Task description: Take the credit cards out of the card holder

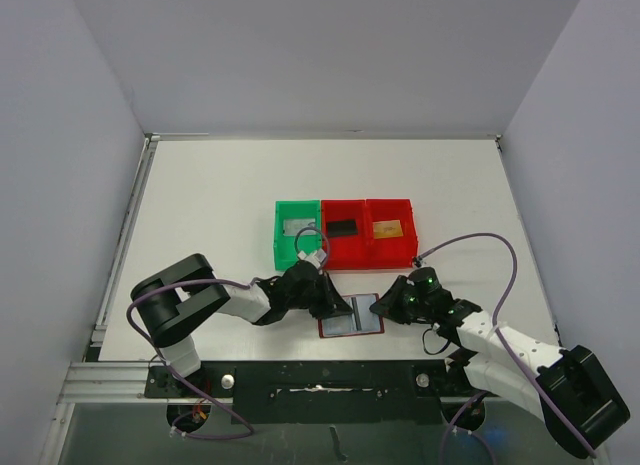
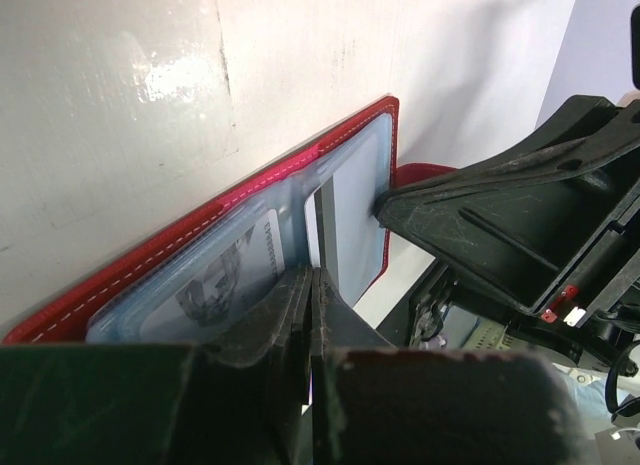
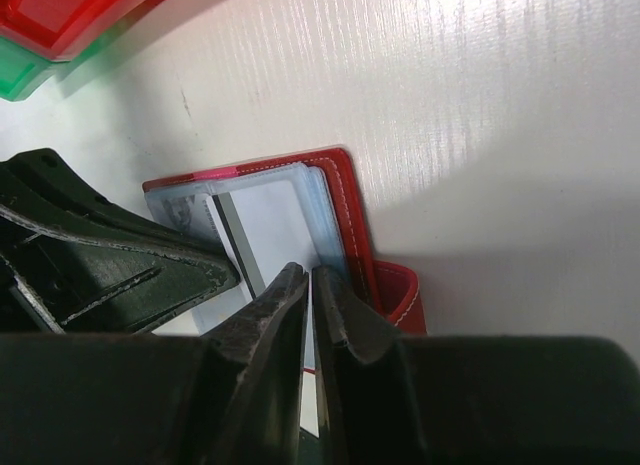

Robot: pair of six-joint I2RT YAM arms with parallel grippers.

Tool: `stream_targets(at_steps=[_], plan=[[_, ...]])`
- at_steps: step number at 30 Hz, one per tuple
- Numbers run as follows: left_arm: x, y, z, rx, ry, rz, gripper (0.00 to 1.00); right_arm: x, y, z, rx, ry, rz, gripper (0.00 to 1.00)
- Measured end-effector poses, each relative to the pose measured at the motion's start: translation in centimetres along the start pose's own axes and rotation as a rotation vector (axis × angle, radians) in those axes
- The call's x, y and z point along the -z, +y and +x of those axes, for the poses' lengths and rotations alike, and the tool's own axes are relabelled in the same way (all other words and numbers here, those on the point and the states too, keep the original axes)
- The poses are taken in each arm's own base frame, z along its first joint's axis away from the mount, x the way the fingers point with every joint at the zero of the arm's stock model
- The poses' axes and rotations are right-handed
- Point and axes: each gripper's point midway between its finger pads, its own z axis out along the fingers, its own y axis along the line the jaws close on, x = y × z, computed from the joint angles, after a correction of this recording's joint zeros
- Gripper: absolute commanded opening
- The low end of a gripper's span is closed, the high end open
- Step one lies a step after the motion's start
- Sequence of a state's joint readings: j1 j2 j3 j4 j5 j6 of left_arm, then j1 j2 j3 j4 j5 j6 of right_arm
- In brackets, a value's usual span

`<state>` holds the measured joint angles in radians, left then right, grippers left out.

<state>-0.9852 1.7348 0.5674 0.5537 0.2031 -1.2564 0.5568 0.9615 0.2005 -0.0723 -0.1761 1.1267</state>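
Left gripper jaws pinched shut at card edge; right gripper jaws nearly closed by holder right edge. We note table room wide left and beyond bins; bins just behind holder; holder open flat near front edge; grey card poking out.

Card holder lay on table; bins behind it, L gripper at its left, R gripper at its right.
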Motion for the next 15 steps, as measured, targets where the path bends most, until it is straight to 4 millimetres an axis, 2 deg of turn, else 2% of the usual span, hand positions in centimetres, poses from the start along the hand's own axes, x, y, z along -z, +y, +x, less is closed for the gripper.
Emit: stream_targets(at_steps=[7, 15], plan=[[0.4, 0.0, 0.3, -0.010, 0.016, -0.015, 0.00, 0.2, 0.2, -0.1, 0.023, -0.004, -0.006, 0.14], [1.3, -1.0, 0.2, -0.034, 0.015, 0.004, 0.00, 1.1, 0.0, 0.0, 0.088, 0.012, 0.017, 0.16]])
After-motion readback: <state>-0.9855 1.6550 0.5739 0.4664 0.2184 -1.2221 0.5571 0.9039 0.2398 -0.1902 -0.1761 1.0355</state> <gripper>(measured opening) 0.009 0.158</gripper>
